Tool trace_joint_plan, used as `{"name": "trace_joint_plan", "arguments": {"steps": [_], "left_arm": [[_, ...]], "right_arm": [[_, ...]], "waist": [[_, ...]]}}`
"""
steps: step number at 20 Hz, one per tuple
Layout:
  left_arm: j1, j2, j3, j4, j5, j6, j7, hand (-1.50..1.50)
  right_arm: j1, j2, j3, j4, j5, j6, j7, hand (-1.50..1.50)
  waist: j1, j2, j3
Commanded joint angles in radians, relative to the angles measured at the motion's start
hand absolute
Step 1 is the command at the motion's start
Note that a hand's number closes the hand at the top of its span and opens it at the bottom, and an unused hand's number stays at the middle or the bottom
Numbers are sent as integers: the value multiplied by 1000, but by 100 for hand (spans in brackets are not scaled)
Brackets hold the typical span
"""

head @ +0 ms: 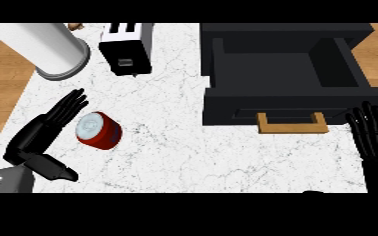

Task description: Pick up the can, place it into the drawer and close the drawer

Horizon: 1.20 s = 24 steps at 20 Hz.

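Note:
A short red can [97, 130] with a pale top stands upright on the white marble counter at the left. My left hand [40, 132] is just to its left, fingers straight and pointing up, thumb spread below; it is open and close beside the can without curling round it. The black drawer [284, 70] stands pulled out at the upper right, nothing showing inside it, with a wooden handle [292, 123] on its front. At the right edge my right hand [365, 127] shows, open, fingers up, just right of the handle.
A black-and-white toaster [126, 47] stands at the back, left of the drawer. A large white cylinder on a grey base [48, 47] sits at the back left corner. The counter's left edge meets wooden floor [11, 87].

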Motion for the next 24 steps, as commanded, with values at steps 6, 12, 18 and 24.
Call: {"name": "trace_joint_plan", "arguments": {"steps": [6, 12, 18, 24], "left_arm": [[-35, 54, -16, 227, -121, 19, -232, -150], [-117, 56, -45, 384, -160, 62, -288, -150], [-168, 43, -50, 490, -157, 99, -299, -150], [-173, 26, -84, 600, -201, 146, -436, -150]], "right_arm": [[-16, -23, -70, 65, -45, 46, -55, -150], [-76, 9, -12, 8, 20, -15, 45, -150], [-49, -11, -48, -37, -31, 14, 68, -150], [-29, 8, -26, -36, -1, 10, 54, -150]], "waist": [[-1, 0, 0], [0, 1, 0], [-2, 0, 0], [-3, 1, -1]]}}
